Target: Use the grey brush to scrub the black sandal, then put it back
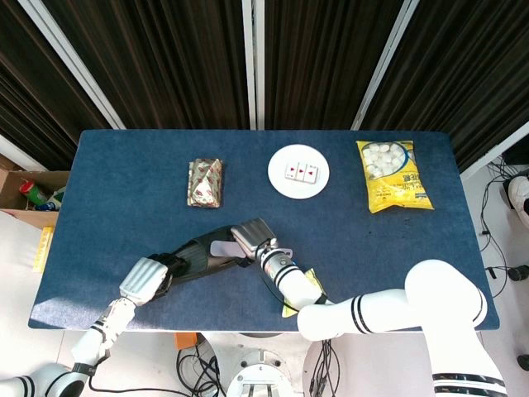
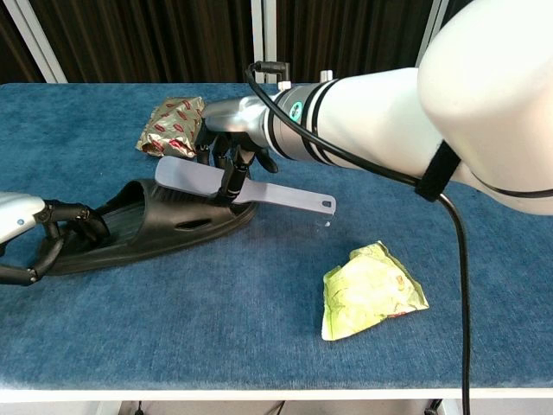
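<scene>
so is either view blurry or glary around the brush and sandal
Head view: evenly lit and sharp, soft shadows, no glare on the plate. Chest view: grey brush and black sandal are crisp, but the right arm close to the lens is bright, nearly washed out.

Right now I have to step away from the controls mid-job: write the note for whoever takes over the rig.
Right hand: holds the grey brush, its head end over the strap of the black sandal, its handle pointing out to the right.
Left hand: fingers hooked into the sandal's heel end, steadying it on the table.
Done: brush picked up and brought onto the sandal.
Left: scrub the sandal, put the brush back on the table, let go of both.
Nearby: a green packet lies in front of the sandal's toe, a foil packet behind it.
</scene>
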Robot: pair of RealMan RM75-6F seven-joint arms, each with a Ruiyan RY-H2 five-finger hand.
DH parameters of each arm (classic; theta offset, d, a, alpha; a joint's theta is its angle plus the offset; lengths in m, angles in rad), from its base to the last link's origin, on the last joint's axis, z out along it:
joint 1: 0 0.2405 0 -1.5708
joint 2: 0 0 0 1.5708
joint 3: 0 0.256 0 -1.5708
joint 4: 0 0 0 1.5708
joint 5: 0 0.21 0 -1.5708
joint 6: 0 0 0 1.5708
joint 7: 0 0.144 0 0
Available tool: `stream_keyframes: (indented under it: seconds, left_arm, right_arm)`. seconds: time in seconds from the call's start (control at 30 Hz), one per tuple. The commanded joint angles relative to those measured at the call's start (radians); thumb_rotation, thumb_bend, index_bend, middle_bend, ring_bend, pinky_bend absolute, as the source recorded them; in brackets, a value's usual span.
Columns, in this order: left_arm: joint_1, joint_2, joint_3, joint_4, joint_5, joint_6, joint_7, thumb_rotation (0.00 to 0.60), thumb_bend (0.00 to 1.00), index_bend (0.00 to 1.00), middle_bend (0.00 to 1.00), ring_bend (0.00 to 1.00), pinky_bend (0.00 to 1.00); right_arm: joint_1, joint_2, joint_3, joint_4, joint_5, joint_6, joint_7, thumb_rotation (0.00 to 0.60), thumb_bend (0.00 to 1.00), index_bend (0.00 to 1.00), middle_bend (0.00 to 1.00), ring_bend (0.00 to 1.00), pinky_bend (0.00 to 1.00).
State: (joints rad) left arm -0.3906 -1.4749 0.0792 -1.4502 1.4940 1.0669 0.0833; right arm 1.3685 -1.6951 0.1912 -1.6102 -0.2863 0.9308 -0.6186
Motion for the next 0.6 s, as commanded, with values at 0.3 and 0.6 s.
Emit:
stream_keyframes:
  seconds: [0.3,0.6]
  left_arm:
    - [0.002,0.003,0.001,0.0,-0.002,0.003,-0.001,0.6,0.74,0.3,0.33,0.27,0.37]
    - [0.001,0.003,-0.002,-0.004,-0.003,0.002,0.001,0.6,0.74,0.3,0.33,0.27,0.37]
  right_arm:
    - [-0.003,-0.028,-0.01,0.115,0.111,0.021,-0.072,0.6,0.75,0.88,0.64,0.62,0.79]
    - [-0.076,0.054,0.0,0.039,0.029,0.092,-0.053,0.6,0.75,0.88,0.64,0.62,0.79]
